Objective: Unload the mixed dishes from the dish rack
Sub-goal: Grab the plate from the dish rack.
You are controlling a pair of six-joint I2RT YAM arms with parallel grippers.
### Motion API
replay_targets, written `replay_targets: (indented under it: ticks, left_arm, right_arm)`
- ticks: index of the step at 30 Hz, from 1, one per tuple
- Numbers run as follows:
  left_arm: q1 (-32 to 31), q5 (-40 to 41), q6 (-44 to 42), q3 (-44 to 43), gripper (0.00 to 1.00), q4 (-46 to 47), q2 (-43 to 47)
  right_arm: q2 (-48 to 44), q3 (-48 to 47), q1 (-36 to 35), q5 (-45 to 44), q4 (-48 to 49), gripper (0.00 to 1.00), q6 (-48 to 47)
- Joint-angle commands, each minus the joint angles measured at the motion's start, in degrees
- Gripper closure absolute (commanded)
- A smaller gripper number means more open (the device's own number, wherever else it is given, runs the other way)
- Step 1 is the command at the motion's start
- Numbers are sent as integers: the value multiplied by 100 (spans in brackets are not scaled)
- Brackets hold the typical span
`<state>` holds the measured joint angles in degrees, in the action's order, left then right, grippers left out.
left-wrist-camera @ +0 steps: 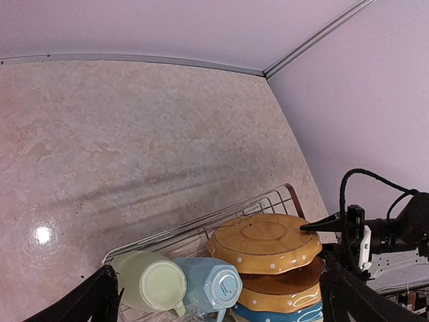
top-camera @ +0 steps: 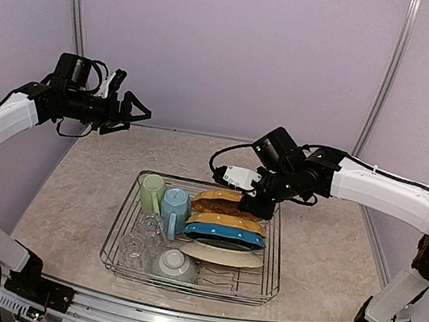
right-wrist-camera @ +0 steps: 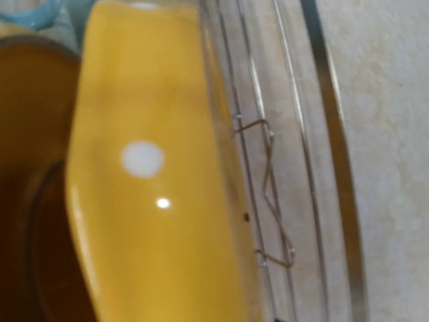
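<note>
The dish rack [top-camera: 272, 270] stands mid-table. It holds two yellow dotted plates [top-camera: 222, 202], a blue dotted plate [top-camera: 223, 233], a cream plate [top-camera: 220, 253], a pale green mug [top-camera: 151, 192], a light blue mug [top-camera: 176, 204], clear glasses [top-camera: 144, 232] and a grey-green bowl [top-camera: 174, 263]. My right gripper [top-camera: 259, 206] is at the right rim of the rearmost yellow plate [left-wrist-camera: 268, 243], with one finger [left-wrist-camera: 325, 225] lying on the plate's back. That plate [right-wrist-camera: 154, 168] fills the right wrist view and hides the fingers. My left gripper [top-camera: 137, 110] is open and empty, high at the back left; its fingers [left-wrist-camera: 100, 298] frame the mugs below.
Rack wires [right-wrist-camera: 268, 174] run right beside the rearmost plate's rim. The marbled tabletop [top-camera: 330, 253] surrounds the rack. Purple walls with metal posts [top-camera: 386, 82] close the back and sides. The right arm's cable [left-wrist-camera: 348, 194] loops above the plates.
</note>
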<state>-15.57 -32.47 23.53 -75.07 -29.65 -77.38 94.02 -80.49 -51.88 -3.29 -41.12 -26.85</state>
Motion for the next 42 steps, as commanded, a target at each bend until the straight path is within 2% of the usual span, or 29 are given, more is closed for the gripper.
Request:
replay_targets:
  ticks: [1,6,9,15,23,32,42]
  left_arm:
    - [-39,105,-84,-122,1,-102,-40]
    - [-37,130,-81,-122,1,-102,-40]
    - [-42,127,-85,-117,1,-102,-31]
    - [-39,151,-88,-113,1,-110,-35]
    - [-34,191,-93,-113,1,-115,-31]
    - [-38,215,-103,-109,1,-120,-40]
    - [-38,425,-138,-135,1,-210,-123]
  right_arm:
    - [73,138,-149,-624,417,70,-171]
    - [126,192,-314,-1008,509,72,-252]
    - [161,264,-372,-1101,572,66,-276]
    - [307,256,-415,-1137,710,65,-327]
    - [324,309,-635,-1816,851,84,-450]
    - [162,211,-739,-1965,746,100,-505]
    - [-174,16,-793,-2244,720,100,-566]
